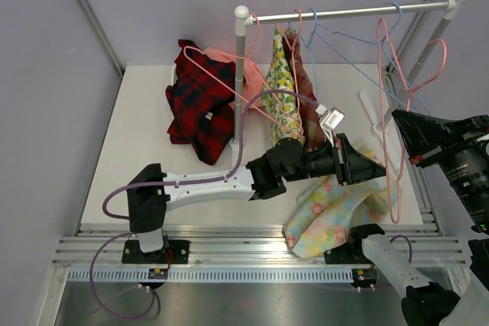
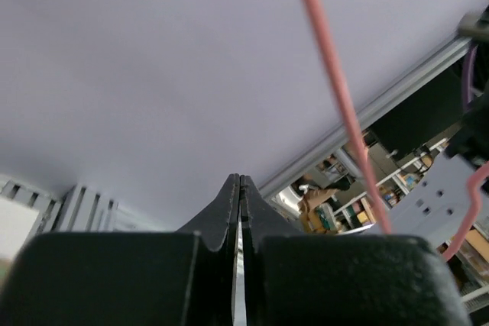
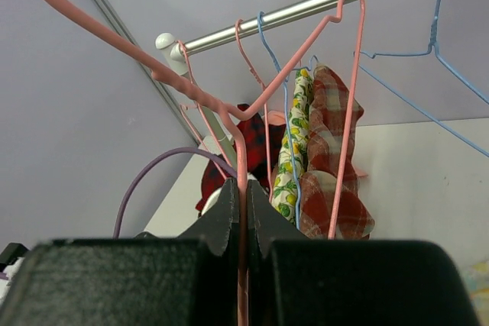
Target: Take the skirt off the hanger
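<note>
Skirt, in pastel floral cloth, lies crumpled on the tabletop at the lower centre-right of the overhead frame, just in front of the arm bases, so the main part of the job looks done: the fabric appears to be off the pink hanger. That hanger hangs at the right of the frame with its lower end just beside the skirt's right edge; whether wire and cloth touch there, or a loop is caught, cannot be told. The right claw is clenched on the hanger's wire, which runs straight up from between its fingers in the right wrist view. The left claw is pressed closed with nothing visible between its fingers, and in the overhead view it hovers above the skirt's upper edge. What seems to be left is small: confirming the skirt is fully free and disposing of the bare hanger. Other garments hang on the rail at the upper centre, and a red plaid piece lies at the upper left.
</note>
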`<state>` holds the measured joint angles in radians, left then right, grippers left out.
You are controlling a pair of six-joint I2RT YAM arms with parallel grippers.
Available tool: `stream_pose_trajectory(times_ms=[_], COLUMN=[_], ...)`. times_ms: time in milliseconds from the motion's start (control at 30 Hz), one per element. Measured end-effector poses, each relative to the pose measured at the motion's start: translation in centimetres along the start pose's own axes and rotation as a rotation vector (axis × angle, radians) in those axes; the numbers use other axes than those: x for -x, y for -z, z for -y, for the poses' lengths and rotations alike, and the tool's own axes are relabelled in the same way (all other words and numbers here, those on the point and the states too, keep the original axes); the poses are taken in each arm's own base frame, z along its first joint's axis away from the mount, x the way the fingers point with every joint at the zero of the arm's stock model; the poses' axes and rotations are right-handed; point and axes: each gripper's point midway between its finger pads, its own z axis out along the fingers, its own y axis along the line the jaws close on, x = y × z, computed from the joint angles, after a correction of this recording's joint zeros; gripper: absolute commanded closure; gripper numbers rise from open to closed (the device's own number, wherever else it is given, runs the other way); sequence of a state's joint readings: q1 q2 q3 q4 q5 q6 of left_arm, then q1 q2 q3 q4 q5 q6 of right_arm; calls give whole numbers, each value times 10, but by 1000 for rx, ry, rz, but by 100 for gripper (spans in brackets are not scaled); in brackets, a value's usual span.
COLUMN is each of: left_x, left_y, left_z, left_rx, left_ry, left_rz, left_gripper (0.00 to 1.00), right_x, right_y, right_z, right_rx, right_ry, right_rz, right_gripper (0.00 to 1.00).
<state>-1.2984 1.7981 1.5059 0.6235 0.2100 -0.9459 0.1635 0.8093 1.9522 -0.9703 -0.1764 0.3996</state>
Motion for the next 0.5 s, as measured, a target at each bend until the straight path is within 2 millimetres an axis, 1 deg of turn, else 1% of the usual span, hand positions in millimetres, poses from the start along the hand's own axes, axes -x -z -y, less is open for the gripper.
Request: stream_pose_trajectory(times_ms=[67, 100, 167, 200, 300, 367, 400, 433, 467, 500], left_x=[-11, -16, -21, -21, -27, -36, -45, -55, -67, -82], left_y=[13, 22, 38, 46, 71, 88, 97, 106, 116, 129], left_z=[-8, -11, -16, -15, -9, -12, -17, -26, -37, -53], left_rx=[45, 81, 172, 221, 365, 455, 504, 553, 601, 659], left_ry=[-11, -23, -85, -117, -187, -225, -242, -255, -267, -280], left_rz=[-26, -44, -72, -80, -104, -136, -162, -189, -220, -265], left_gripper=[100, 79, 19, 1, 1, 1, 1, 1, 1, 1], right_x=[1, 1, 2, 2, 2, 2, 1, 0, -2, -6], right_y=[0, 1, 1, 1, -2, -4, -6, -9, -12, -15], right_z=[0, 0, 0, 1, 3, 7, 11, 15, 20, 25], right_rx=[-2, -2, -3, -5, -16, -35, -51, -72, -93, -113], right_ry=[4, 7, 12, 14, 17, 20, 20, 21, 21, 21], right_rz=[3, 4, 7, 8, 7, 7, 4, 0, -8, -20], right_gripper=[100, 100, 100, 100, 100, 100, 100, 100, 100, 100])
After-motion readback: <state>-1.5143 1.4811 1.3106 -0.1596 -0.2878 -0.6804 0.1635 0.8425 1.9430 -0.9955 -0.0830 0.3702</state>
